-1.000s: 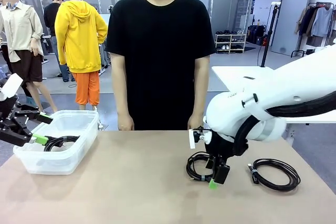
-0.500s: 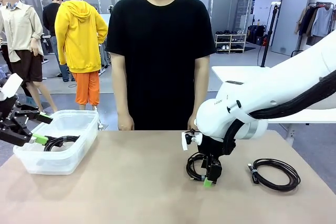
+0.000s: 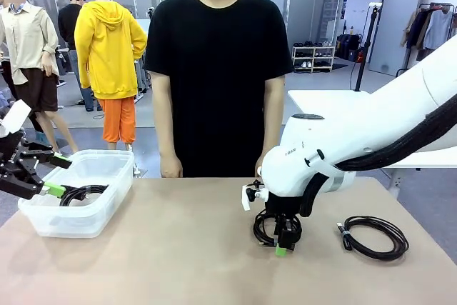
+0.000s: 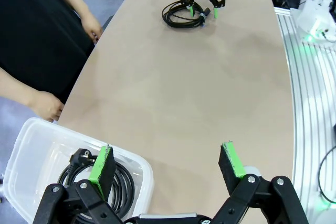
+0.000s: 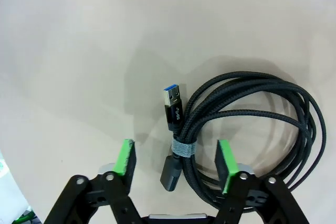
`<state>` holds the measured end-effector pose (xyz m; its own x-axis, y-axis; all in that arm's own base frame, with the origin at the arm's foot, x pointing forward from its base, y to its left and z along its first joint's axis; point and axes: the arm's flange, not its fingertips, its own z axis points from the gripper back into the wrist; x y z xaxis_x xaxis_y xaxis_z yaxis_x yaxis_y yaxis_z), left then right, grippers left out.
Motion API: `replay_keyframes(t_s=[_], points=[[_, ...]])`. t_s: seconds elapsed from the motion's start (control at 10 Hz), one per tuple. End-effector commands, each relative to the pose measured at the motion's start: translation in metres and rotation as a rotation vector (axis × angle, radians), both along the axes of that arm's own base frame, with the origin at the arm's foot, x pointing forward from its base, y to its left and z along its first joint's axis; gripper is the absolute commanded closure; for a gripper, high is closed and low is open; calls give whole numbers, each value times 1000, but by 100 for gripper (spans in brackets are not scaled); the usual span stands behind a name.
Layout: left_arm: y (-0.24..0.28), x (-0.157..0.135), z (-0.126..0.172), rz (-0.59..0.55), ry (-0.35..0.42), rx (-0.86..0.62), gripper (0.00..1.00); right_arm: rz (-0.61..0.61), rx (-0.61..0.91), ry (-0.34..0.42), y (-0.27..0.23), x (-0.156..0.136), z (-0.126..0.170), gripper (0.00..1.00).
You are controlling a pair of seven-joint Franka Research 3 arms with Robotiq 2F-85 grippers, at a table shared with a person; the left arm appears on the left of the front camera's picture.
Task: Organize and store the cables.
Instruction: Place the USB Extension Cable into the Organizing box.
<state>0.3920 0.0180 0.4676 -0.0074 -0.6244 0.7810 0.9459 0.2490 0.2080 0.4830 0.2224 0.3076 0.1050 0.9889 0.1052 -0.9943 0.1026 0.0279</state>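
Three cables show. One coiled black cable (image 3: 262, 228) (image 5: 252, 108) with a USB plug and a grey tie lies on the table at centre right. My right gripper (image 3: 283, 246) (image 5: 176, 157) is down over it, open, with its green pads on either side of the tied section. A second coil (image 3: 376, 237) lies farther right on the table. A third coil (image 3: 83, 192) (image 4: 122, 181) rests inside the clear plastic bin (image 3: 107, 208) (image 4: 30, 136) at the left. My left gripper (image 3: 57, 175) (image 4: 168, 165) hovers open over that bin's near edge, holding nothing.
A person in a black shirt stands at the far edge with both hands (image 3: 170, 169) (image 4: 48, 106) hanging by the table. The right arm's white body (image 3: 321, 155) looms over the centre right. Bare tabletop (image 3: 186, 248) lies between the bin and the cables.
The right arm has shifted left and down, bringing its gripper lower over the centre coil. The left arm, the bin and the other coils have not moved.
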Motion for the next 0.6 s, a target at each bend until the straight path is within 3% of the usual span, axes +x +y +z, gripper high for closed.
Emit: replay_keyframes(t_s=[0.0, 0.5], points=[[0, 3, 3, 5, 16, 3, 0, -41, -48, -49, 10, -2, -4, 100], [0, 3, 3, 5, 16, 3, 0, -23, -51, -60, 14, -5, 3, 100]])
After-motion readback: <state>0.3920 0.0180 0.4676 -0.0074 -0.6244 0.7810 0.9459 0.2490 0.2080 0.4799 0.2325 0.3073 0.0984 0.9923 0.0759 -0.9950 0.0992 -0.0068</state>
